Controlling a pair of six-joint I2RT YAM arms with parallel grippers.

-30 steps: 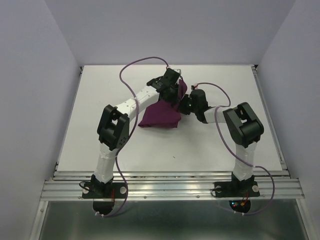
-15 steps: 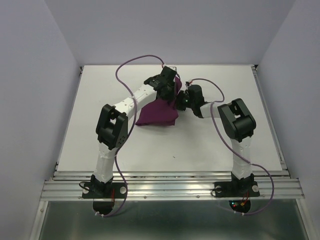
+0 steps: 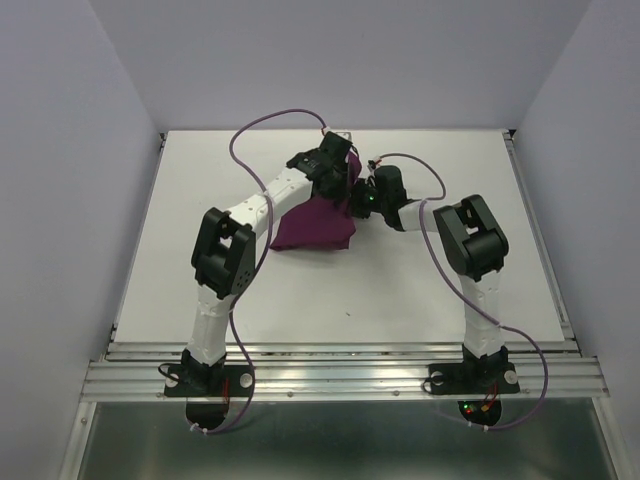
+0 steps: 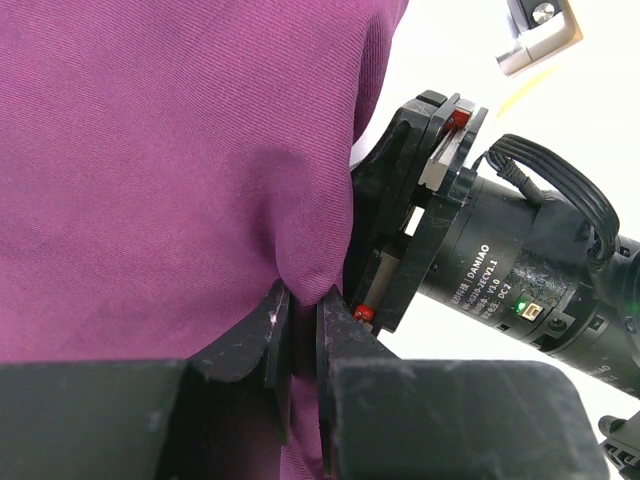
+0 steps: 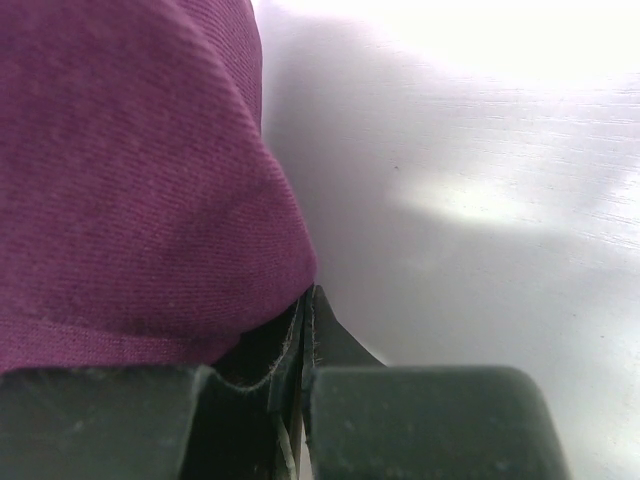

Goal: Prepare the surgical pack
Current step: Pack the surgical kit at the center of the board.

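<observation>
Since a second ago the right arm has swung inward toward the frame's centre, and the purple cloth wrap (image 3: 315,225) has shifted slightly leftward on the worktop (image 3: 200,260). Just above centre in the overhead view, the left claw (image 4: 300,305) grips a pinched fold of the wrap. At the cloth's right edge the right claw (image 5: 306,300) is clenched tight; whether fabric is caught, I cannot tell.
</observation>
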